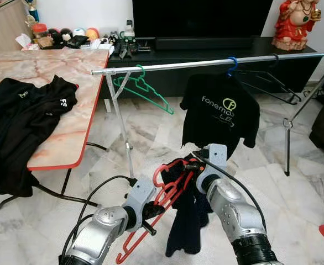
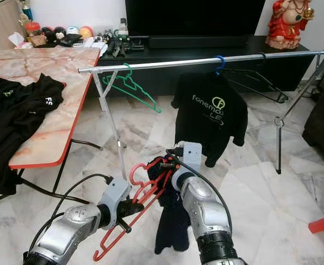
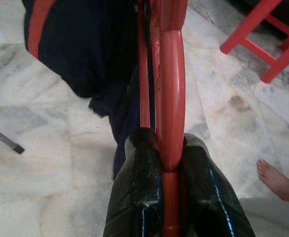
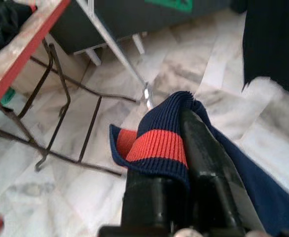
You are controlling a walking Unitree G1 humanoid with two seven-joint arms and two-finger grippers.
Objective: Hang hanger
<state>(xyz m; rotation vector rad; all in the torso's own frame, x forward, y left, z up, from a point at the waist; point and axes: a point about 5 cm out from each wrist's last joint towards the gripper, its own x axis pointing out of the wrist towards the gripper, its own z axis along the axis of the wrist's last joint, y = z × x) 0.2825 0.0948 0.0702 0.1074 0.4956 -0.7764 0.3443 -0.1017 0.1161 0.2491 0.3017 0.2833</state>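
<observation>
A red plastic hanger [image 1: 167, 193] is held low in front of me, my left gripper [image 3: 171, 148] shut on its shoulder arm. A navy garment with a red stripe [image 1: 187, 221] hangs from the hanger's upper part. My right gripper [image 4: 176, 123] is shut on the garment's striped ribbed edge [image 4: 157, 145], just right of the hanger's hook. The silver clothes rail [image 1: 206, 63] runs across above and beyond both grippers. It carries a green hanger [image 1: 142, 88] and a black printed T-shirt [image 1: 220, 113] on a blue hanger.
A marble-topped table with a red edge [image 1: 68, 132] stands at the left with black clothes [image 1: 18, 121] on it. The rack's legs [image 1: 120, 118] stand beside it. A dark TV cabinet [image 1: 206, 49] is behind the rail. A red stool [image 3: 268, 49] and a person's bare foot [image 3: 275, 180] are on the floor nearby.
</observation>
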